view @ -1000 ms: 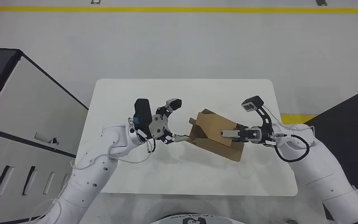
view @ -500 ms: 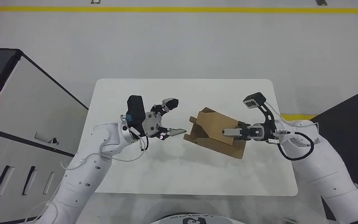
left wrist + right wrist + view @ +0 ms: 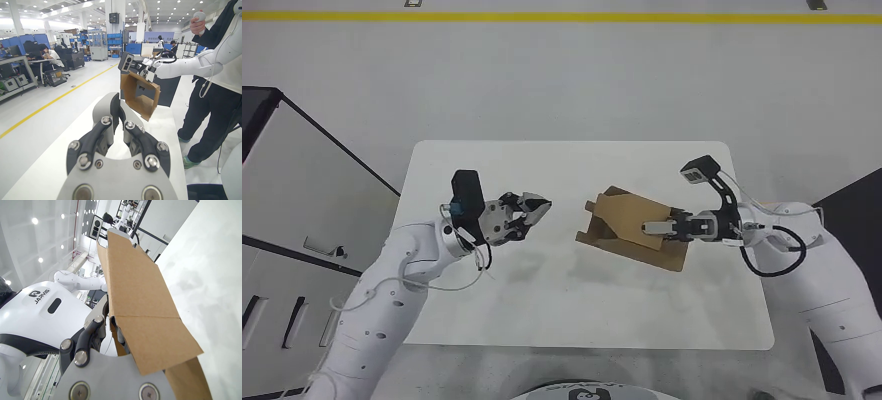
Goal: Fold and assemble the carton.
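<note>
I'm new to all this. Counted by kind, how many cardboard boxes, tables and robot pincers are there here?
Cardboard carton: 1
White table: 1
Pincers: 2 (left pincer, right pincer)
Total: 4

left gripper (image 3: pixel 535 208): withdrawn from carton (image 3: pixel 630 226), now closed | carton: shifted slightly

The carton (image 3: pixel 140 306) hides one finger of the right pincer (image 3: pixel 647 230), and the view's edge cuts off its near flap.
</note>
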Robot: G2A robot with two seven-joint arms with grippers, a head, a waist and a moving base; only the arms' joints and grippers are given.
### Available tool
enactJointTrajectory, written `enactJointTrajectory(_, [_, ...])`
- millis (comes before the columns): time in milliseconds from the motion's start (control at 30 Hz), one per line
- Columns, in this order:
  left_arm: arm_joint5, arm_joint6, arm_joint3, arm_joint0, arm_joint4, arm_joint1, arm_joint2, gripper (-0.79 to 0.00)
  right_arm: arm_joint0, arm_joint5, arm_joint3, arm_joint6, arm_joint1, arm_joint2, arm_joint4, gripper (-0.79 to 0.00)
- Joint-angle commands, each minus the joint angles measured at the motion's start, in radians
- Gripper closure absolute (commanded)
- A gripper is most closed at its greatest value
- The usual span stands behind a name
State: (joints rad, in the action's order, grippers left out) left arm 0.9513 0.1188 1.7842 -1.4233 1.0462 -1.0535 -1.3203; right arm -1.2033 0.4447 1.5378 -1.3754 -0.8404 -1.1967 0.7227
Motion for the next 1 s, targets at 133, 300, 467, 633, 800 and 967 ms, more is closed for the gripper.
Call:
enactJointTrajectory(133, [0.013,-0.059,0.001,-0.020,-0.043,0.007,-0.015,0.000,0.123,-0.103,-0.039,-0.104,-0.007,0.044,-0.013,0.000])
enactJointTrajectory(300, [0.007,-0.077,0.004,-0.015,-0.054,0.005,0.009,0.000,0.239,-0.160,-0.084,-0.160,-0.023,0.126,-0.030,0.000])
enactJointTrajectory(467, [0.008,-0.071,-0.006,-0.008,-0.052,0.003,0.029,0.000,0.342,-0.160,-0.127,-0.160,-0.035,0.234,-0.020,0.000])
enactJointTrajectory(633, [0.005,-0.057,-0.021,-0.007,-0.050,0.003,0.029,0.000,0.433,-0.160,-0.171,-0.160,-0.042,0.320,0.009,0.000])
enactJointTrajectory(800, [-0.005,-0.058,-0.019,-0.006,-0.041,0.003,0.029,0.000,0.442,-0.160,-0.182,-0.160,-0.042,0.326,0.011,0.000])
enactJointTrajectory(967, [-0.017,-0.061,-0.016,-0.009,-0.045,0.002,0.033,0.000,0.439,-0.159,-0.180,-0.153,-0.043,0.325,0.011,0.000])
